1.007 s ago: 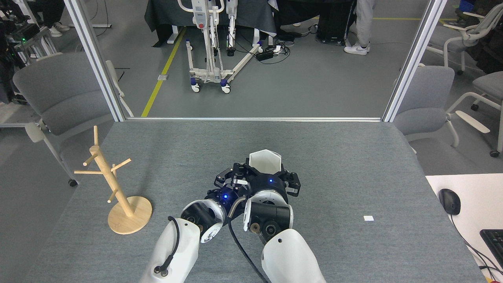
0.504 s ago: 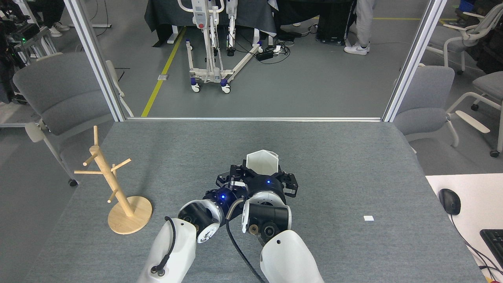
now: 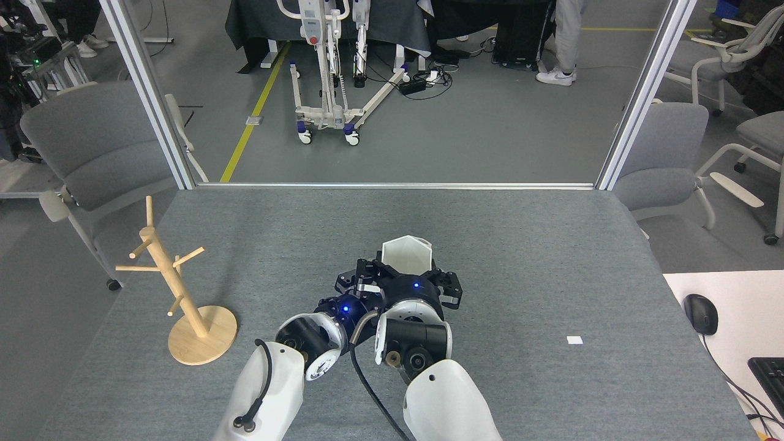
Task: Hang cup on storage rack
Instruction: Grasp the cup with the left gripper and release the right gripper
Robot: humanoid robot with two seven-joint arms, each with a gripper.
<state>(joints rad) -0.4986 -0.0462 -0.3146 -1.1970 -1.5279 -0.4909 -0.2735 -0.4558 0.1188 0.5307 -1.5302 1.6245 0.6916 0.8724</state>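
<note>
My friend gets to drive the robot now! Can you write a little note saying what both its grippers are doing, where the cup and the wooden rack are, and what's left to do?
Right gripper: at the white cup, mid-table; I cannot tell if its fingers are closed on it.
Left gripper: close beside the right one, just left of the cup; open or shut, I cannot tell.
Cup: upright, open mouth up, not on any peg.
Storage rack: standing at the table's left edge, all pegs bare, well apart from the cup.
Done: grippers brought to the cup.
Left: carry the cup over to the rack and hang it on a peg.
</note>
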